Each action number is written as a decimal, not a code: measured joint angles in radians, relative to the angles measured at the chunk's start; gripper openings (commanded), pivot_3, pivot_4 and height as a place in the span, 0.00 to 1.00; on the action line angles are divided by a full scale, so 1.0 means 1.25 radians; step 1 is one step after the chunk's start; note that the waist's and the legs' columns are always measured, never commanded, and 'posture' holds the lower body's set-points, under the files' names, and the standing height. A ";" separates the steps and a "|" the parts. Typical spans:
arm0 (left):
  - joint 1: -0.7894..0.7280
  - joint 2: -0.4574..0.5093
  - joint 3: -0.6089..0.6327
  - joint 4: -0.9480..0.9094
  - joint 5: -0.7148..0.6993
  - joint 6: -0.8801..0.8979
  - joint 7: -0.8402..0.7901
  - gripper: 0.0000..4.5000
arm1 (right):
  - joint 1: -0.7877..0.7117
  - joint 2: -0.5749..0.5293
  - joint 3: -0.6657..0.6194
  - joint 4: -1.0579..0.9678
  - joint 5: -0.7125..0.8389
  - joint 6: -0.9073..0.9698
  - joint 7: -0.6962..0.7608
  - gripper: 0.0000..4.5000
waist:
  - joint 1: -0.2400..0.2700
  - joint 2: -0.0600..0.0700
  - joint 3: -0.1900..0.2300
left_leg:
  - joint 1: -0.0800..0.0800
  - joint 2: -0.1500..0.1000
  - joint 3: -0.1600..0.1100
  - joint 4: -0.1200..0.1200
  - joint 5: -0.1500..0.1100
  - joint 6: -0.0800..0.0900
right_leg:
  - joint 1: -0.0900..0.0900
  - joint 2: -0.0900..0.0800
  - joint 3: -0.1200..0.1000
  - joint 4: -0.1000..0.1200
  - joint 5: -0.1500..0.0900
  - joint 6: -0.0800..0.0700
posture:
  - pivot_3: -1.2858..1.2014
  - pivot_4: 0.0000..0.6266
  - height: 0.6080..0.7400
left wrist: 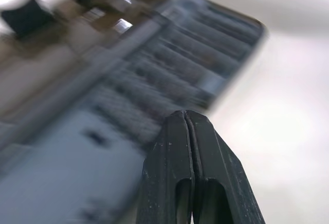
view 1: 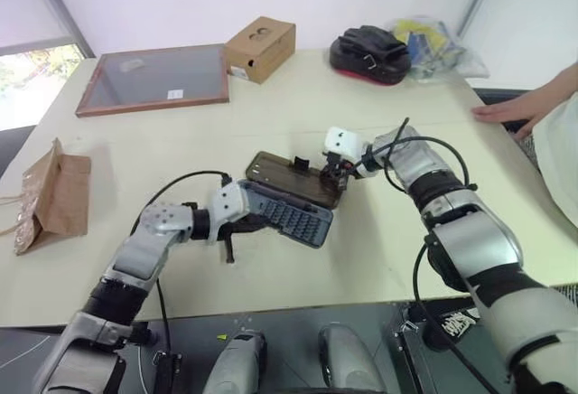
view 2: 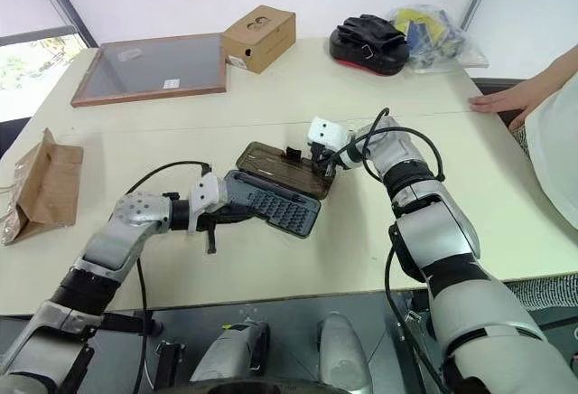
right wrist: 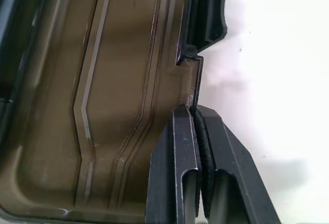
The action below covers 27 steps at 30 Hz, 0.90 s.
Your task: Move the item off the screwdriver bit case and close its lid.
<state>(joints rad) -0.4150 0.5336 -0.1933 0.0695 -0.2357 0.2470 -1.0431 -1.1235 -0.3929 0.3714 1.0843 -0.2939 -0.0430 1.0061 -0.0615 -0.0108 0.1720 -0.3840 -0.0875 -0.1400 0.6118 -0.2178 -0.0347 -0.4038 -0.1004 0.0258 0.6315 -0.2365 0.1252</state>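
Table (view 1: 298,96): bag (view 1: 52,197) lies well off case (view 1: 287,211).
Lid (view 1: 293,178): open, unclosed.
Right gripper (right wrist: 195,116): pinching lid's edge.
Left gripper (left wrist: 184,118): closed, empty, against case.

The left arm reaches forward across the table, elbow low, its wrist bent inward; the left gripper (left wrist: 186,118) has its two black fingers pressed together, tips touching. The right arm stretches farther ahead and angles inward and down, and the right gripper (right wrist: 194,112) has its fingers pinched on the thin edge of the lid (right wrist: 103,106)
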 measured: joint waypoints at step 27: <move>-0.252 -0.019 0.202 0.384 -0.057 0.017 0.110 0.00 | 0.334 -0.158 -0.010 -0.900 -0.123 0.175 -0.094 0.00 | 0.015 -0.001 0.001 | -0.008 -0.001 0.001 0.000 0.000 -0.002 | -0.008 0.000 0.000 -0.001 -0.001 0.001 | 0.52 0.24 1.00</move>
<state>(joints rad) -0.7299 0.5093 0.0596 0.5490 -0.3064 0.2685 -0.9060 -0.7053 -0.5903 0.3594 -0.0404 -0.4482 0.1763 0.8892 -0.0427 -0.0117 0.1735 -0.3943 -0.0881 -0.1388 0.6122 -0.2184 -0.0371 -0.4135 -0.1010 0.0257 0.6302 -0.2373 0.1269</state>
